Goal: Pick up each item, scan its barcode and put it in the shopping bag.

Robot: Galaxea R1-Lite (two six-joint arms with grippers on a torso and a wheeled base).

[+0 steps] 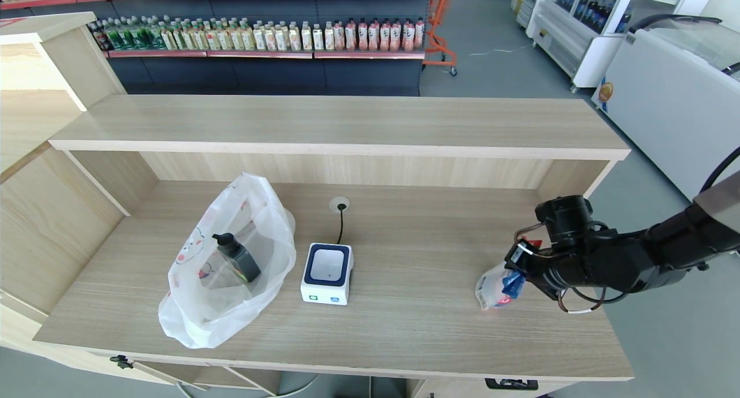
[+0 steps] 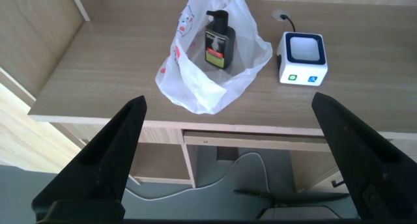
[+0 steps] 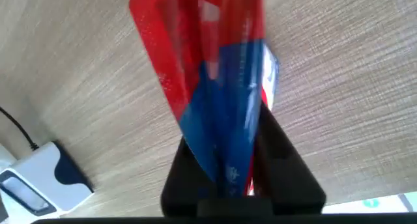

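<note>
On the light wooden checkout counter (image 1: 416,253): one white translucent plastic shopping bag (image 1: 196,314) containing one black pump bottle (image 1: 238,259); just beside it, one white-and-blue barcode scanner (image 1: 327,272); near the right end, one red-and-blue snack packet (image 1: 496,288), clamped in the right gripper (image 1: 513,281). Left gripper (image 2: 229,100) spread wide off the counter's near edge. Behind: shelves of bottled drinks (image 1: 260,36); white chest freezers (image 1: 665,85).

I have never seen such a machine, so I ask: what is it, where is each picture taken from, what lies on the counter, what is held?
It is a robot with two arms at a shop counter. One picture comes from its head, looking down; the other two from a camera on each wrist. On the counter are a white bag with a dark bottle inside and a small scanner. The right gripper is shut on a red and blue packet. The left gripper is open and holds nothing.
</note>
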